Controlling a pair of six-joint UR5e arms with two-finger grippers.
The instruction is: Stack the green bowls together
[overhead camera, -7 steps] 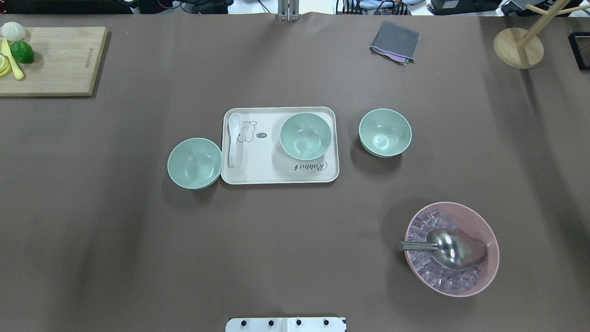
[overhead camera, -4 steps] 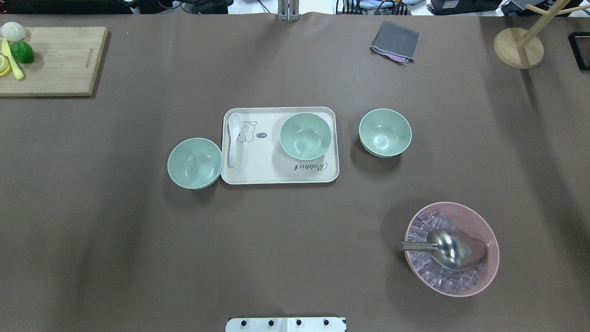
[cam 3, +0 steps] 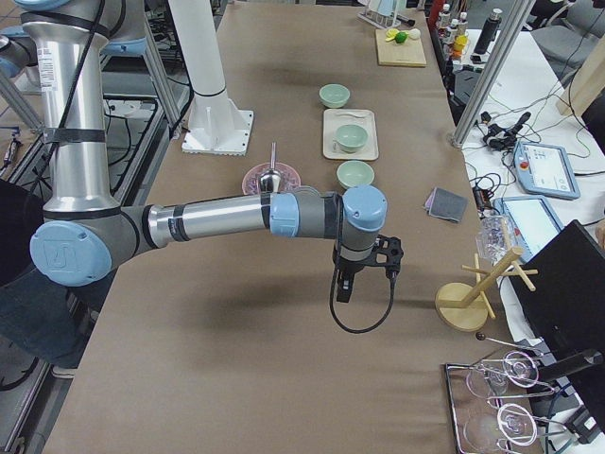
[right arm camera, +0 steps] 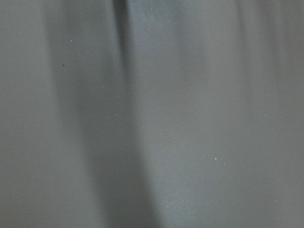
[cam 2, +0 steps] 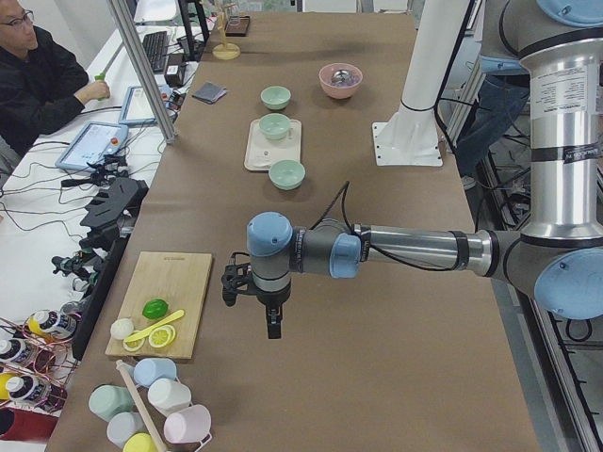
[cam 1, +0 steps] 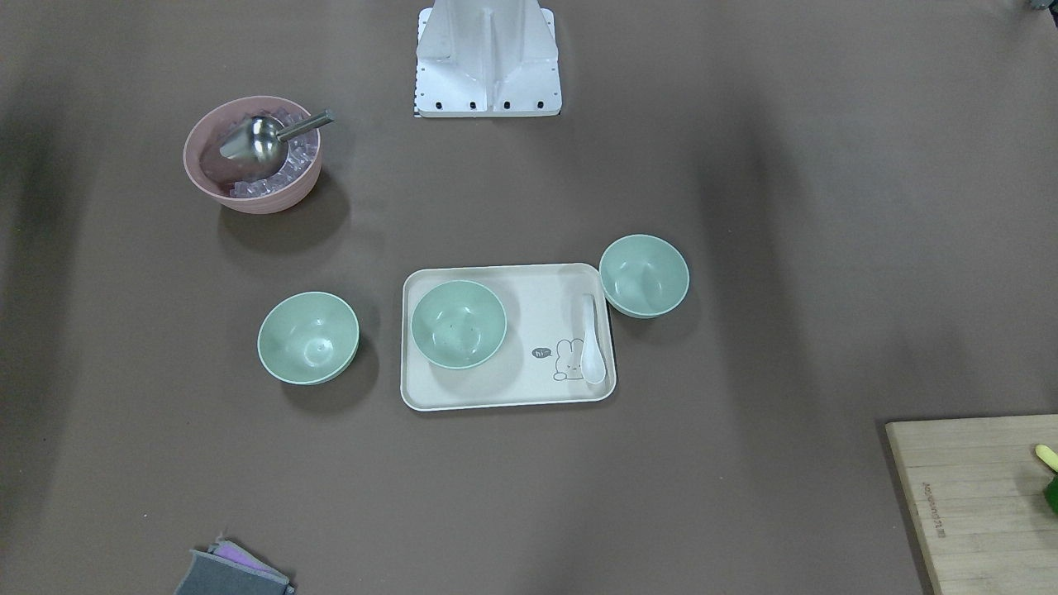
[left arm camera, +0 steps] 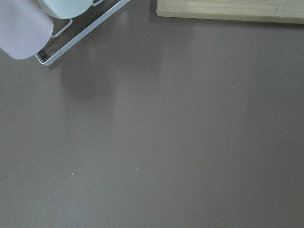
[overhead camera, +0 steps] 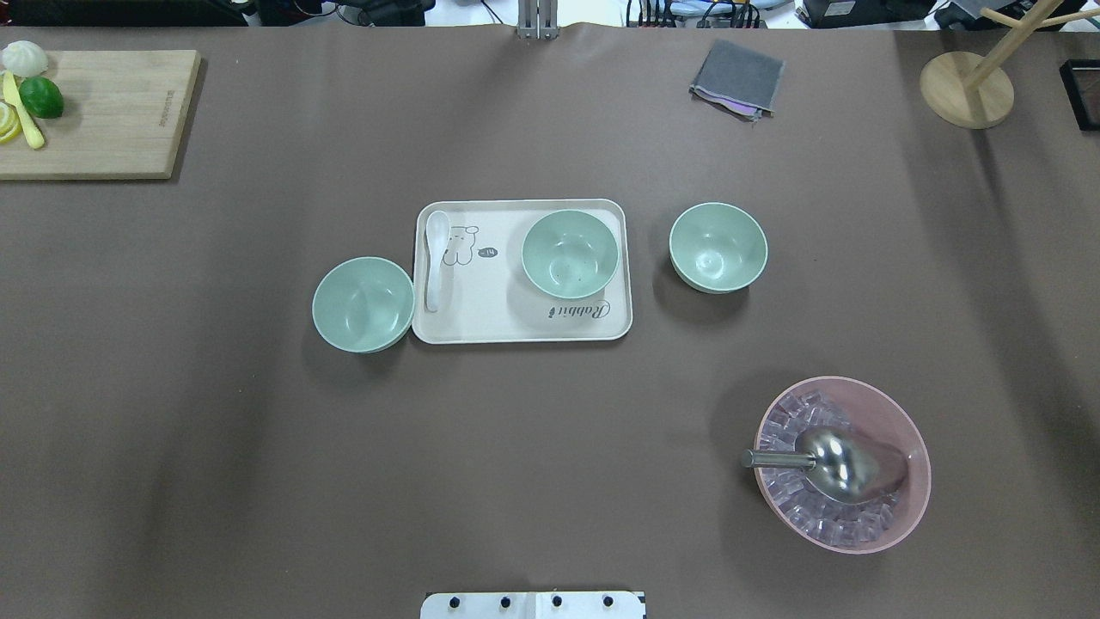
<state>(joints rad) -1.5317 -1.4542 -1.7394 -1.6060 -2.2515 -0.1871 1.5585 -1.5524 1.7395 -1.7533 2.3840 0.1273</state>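
Green bowls [overhead camera: 570, 254] upright, openings up, separate; middle one on tray [overhead camera: 490, 297].

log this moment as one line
stage: not started | middle bowl: on tray | left bowl, right bowl: on table, unstacked | left gripper, right gripper: far from bowls, open/shut unclear

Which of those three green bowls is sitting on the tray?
The middle green bowl, beside the white spoon on the cream tray. The left bowl and right bowl stand on the table, off the tray's ends.
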